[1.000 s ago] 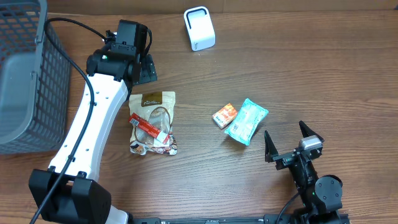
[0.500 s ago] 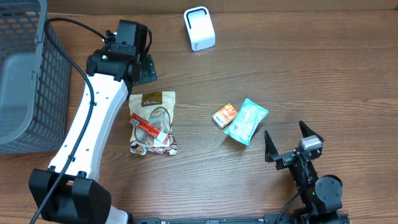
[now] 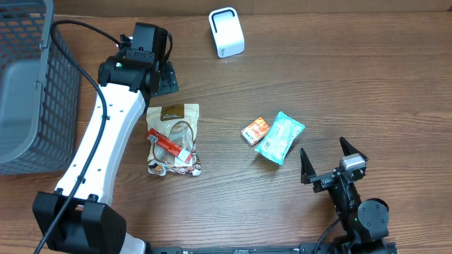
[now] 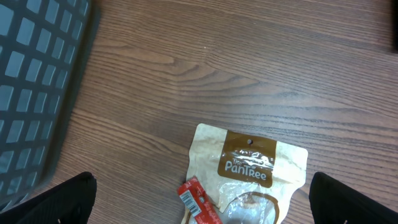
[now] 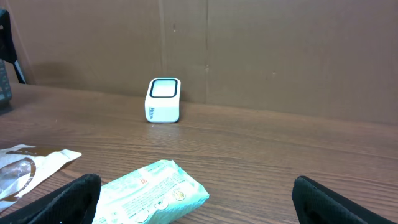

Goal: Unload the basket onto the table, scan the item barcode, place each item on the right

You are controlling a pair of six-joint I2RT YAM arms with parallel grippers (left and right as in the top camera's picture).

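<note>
Plainly, nothing has been picked up yet, so we judge the task to be at its opening step: choosing an item and reaching for it.

The left gripper [image 4: 202, 199] hangs above the table [image 3: 367, 77] left of its middle. Its jaws are spread as wide as they go and hold nothing. Just below it lies a brown pouch [image 3: 173, 123], flat on the wood, with a red packet [image 3: 168, 144] on top of it. The right gripper [image 3: 323, 145] sits low near the front edge, toward the right. It too is fully spread and empty, and it faces a teal pack [image 3: 280, 137] lying near the table's middle. A small orange box [image 3: 256, 130] lies just beside that pack; we cannot tell whether the two touch.

The white scanner [image 3: 226, 32] stands at the far edge, about midway along it. A grey basket [image 3: 28, 92] fills the far left corner.

Any of the four goods could be the item to scan. There is print on the pack and the packet, and we can make out a barcode on the packet.

For the next move, we would bring one gripper down over its nearest item and close on an edge. It would then lift the item, carry it to the far edge, and turn the coded face toward the scanner's window.
</note>
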